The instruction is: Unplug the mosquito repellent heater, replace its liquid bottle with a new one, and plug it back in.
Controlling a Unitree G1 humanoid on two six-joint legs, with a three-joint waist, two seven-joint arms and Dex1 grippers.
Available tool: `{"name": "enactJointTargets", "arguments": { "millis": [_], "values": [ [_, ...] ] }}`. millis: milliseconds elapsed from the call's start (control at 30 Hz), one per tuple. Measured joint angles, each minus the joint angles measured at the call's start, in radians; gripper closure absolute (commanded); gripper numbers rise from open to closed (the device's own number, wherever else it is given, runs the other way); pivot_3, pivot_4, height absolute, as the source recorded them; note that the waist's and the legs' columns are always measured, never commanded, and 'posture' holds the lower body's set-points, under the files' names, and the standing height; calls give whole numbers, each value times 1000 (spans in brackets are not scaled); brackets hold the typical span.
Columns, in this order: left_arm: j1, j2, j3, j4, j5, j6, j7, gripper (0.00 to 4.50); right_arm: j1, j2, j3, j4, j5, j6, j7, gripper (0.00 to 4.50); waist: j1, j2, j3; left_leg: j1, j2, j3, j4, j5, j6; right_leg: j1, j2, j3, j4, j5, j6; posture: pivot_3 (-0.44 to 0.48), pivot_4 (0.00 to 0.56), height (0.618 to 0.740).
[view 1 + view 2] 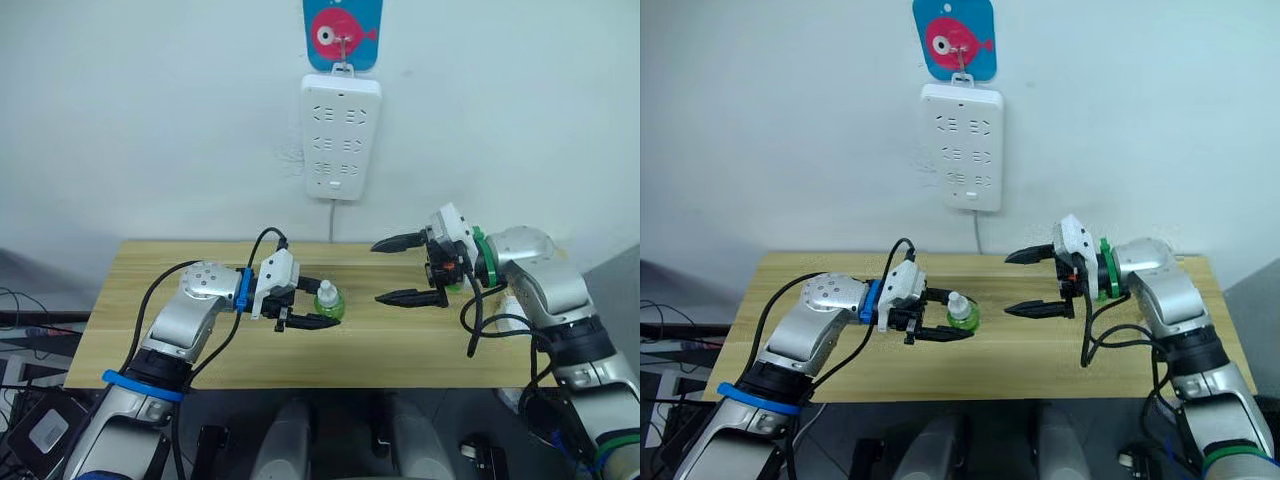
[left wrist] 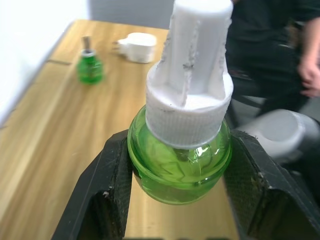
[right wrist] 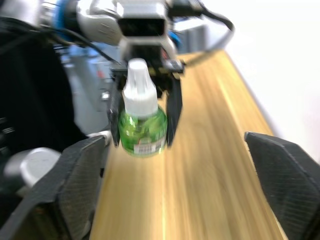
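The left gripper (image 1: 312, 305) is clamped around the round belly of the new one (image 1: 328, 301), a translucent green bottle with its ribbed white screw cap (image 2: 192, 75) on, held upright over the middle of the wooden table (image 1: 130, 300), nearer the front edge than the wall side. On the wall above the table's far edge hangs a white power strip (image 1: 340, 135) below a blue card with a pink fish (image 1: 342, 33). To the right, the right gripper (image 1: 413, 270) hovers level with the capped bottle and apart from it, its two black fingers spread wide and holding nothing. In the left wrist view, the used liquid bottle (image 2: 90, 67), green with a bare wick stem, stands near the table's right end, with the white mosquito repellent heater (image 2: 136, 47) lying just beside it, closer to the front edge.
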Motion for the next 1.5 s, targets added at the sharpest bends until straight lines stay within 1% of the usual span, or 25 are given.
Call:
{"name": "enactJointTargets", "arguments": {
  "millis": [133, 233, 300, 433, 600, 833, 867, 933, 1067, 1167, 1267, 1367, 1500],
  "values": [
    [1, -18, 19, 0, 2, 23, 86, 2225, 46, 92, -1, -149, -28, 67, -210, 19, -5, 0, 0, 0, 0, 1, 0, 0, 0, 0, 0, 1, 0, 0, 0, 71, 215, 740],
    [-9, -35, 33, 1, 2, 42, 128, 2225, 49, 181, 36, -204, -62, 95, -340, 19, -5, 0, -1, 0, -1, 0, 0, 0, 0, -1, 0, 1, 0, 0, 0, 69, 210, 740],
    [-22, -47, 32, 1, 2, 47, 136, 2225, 48, 217, 67, -204, -86, 97, -387, 19, -5, 0, -2, 0, -1, 0, 0, 0, 0, -1, 0, 1, 0, 0, 0, 70, 208, 740],
    [-45, -56, 32, 3, 2, 49, 141, 2225, 23, 244, 99, -157, -125, 82, -431, 19, -4, 0, -2, 0, -2, 1, 0, 0, 0, 0, 0, 1, 0, 0, 0, 69, 204, 740],
    [-47, -60, 31, 6, 3, 54, 146, 2225, 12, 259, 99, -113, -152, 50, -459, 19, -7, 0, -3, 0, -1, 1, 0, 0, 0, -1, 0, 1, 0, 0, 0, 68, 201, 740],
    [-47, -65, 30, 6, 4, 57, 148, 2225, 10, 265, 101, -105, -157, 45, -468, 19, -7, 0, -3, 0, -2, 1, 0, 0, 0, -1, 0, 1, 0, 0, 0, 72, 203, 740],
    [-47, -65, 30, 6, 4, 57, 148, 2225, 11, 254, 99, -108, -151, 47, -462, 19, -7, 0, -3, 0, -2, 1, 0, 0, 0, -1, 0, 1, 0, 0, 0, 72, 203, 740],
    [-43, -61, 31, 5, 4, 57, 149, 2225, 22, 198, 84, -138, -124, 56, -427, 19, -5, 0, -3, 0, -2, 1, 0, 0, 0, -1, 0, 1, 0, 0, 0, 72, 203, 740],
    [-39, -49, 32, 6, 4, 57, 142, 2225, 55, 95, 8, -182, -79, 89, -385, 19, -4, 0, -3, 0, -2, 1, 0, 0, 0, 0, 0, 2, 0, 0, 0, 70, 210, 740],
    [-40, -44, 32, 8, 4, 57, 138, 2225, 63, 73, -8, -204, -43, 110, -357, 19, -9, 0, -3, 0, -1, 2, 0, 0, 0, -1, 0, 2, 0, 0, 0, 67, 214, 740],
    [-43, -45, 32, 19, 4, 55, 132, 2225, 63, 90, -6, -215, -16, 126, -344, 19, -13, 0, -3, 1, 0, 2, 0, 0, 0, -1, 1, 2, 1, 0, 0, 67, 214, 740],
    [-49, -49, 32, 38, 6, 55, 130, 2225, 57, 153, 38, -221, -17, 133, -365, 19, -12, 0, -3, 1, 0, 2, 0, 0, 0, -1, 1, 2, 1, 0, 0, 66, 215, 740],
    [-62, -54, 31, 39, 8, 53, 128, 2225, 15, 247, 106, -189, -68, 118, -422, 19, -10, 0, -4, 0, -1, 2, 0, 0, 0, -1, 1, 2, 1, 0, 0, 68, 214, 740]
  ]
}}
